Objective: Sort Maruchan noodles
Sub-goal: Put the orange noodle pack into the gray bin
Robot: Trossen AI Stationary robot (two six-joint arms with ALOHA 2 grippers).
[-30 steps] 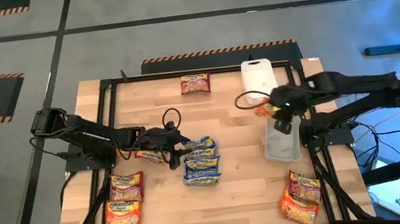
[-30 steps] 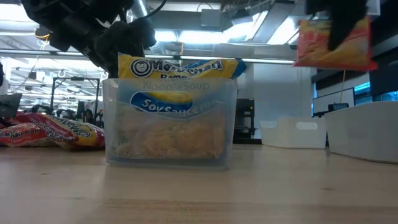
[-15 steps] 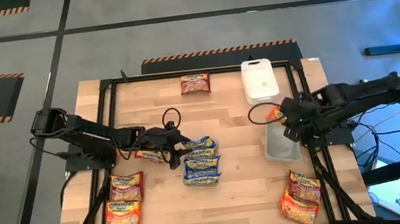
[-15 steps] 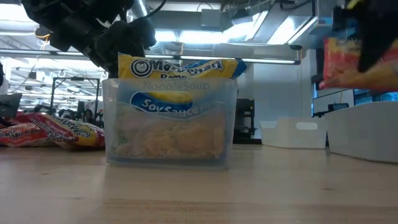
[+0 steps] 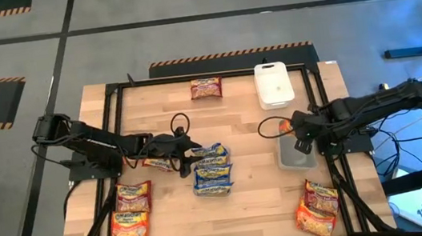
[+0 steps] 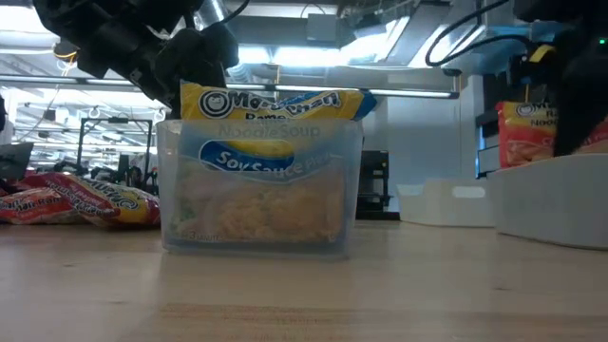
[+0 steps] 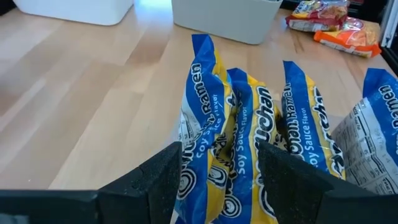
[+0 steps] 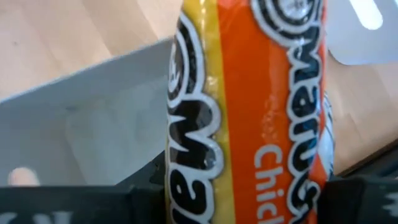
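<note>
Several blue-and-yellow noodle packets (image 5: 211, 169) stand on edge in a clear container (image 6: 258, 185) at mid-table. My left gripper (image 5: 186, 152) is at their left end, fingers (image 7: 163, 180) on either side of the end packets (image 7: 219, 155). My right gripper (image 5: 300, 136) is shut on an orange-and-yellow packet (image 8: 249, 118) over an opaque white-grey container (image 5: 296, 156) on the right. In the low view that packet's (image 6: 522, 133) lower part is behind the container's wall (image 6: 551, 199). My left gripper pinches the end blue packets (image 7: 214, 168) between its two fingers, coming from the table's left, slanting down. The packets stand upright in their container. My right gripper pinches the orange packet (image 8: 205, 186) across its flat faces from above. The packet is on edge, lifted, partly inside the container (image 8: 93, 124).
A white bin stands beyond the right container. A dark red packet (image 5: 206, 89) lies at the far edge. Orange packets (image 5: 131, 211) lie near left, and more packets (image 5: 317, 206) near right. Bare wood runs along the near middle.
My right gripper has gone down and slightly toward the near edge, carrying the orange packet from high above the right container down to its rim. The left arm and blue packets have kept still.
</note>
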